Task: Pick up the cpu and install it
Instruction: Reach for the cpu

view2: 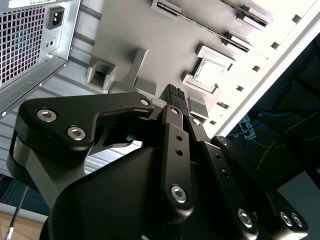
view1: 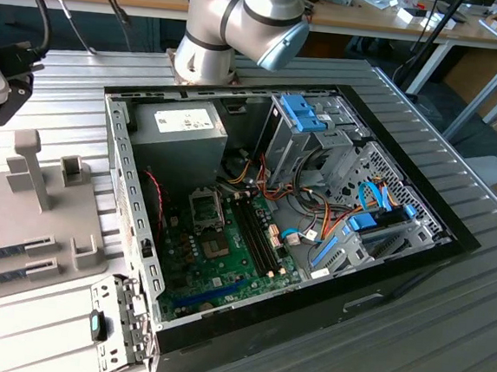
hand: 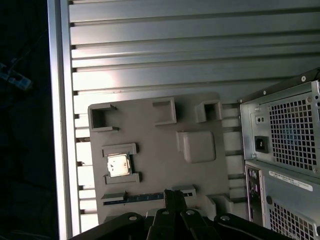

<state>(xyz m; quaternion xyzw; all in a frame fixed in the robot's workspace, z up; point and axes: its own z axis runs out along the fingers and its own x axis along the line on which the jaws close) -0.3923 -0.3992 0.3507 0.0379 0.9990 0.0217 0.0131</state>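
My claw (hand: 173,196) is nearest the lens, fingers pressed together on nothing, hanging above the grey tray (hand: 150,125) without touching it. The cpu (hand: 118,165) lies flat in its bracketed nest on that tray, silvery plate up, apart from my fingertips. Further along stands the computer case (hand: 285,130), just beside the tray. In the exterior view the socket (view1: 205,204) on the motherboard (view1: 224,262) looks empty. I judge the pick-up barely begun: it calls for parting my fingers, squaring them to the chip's free edges and lowering gently.
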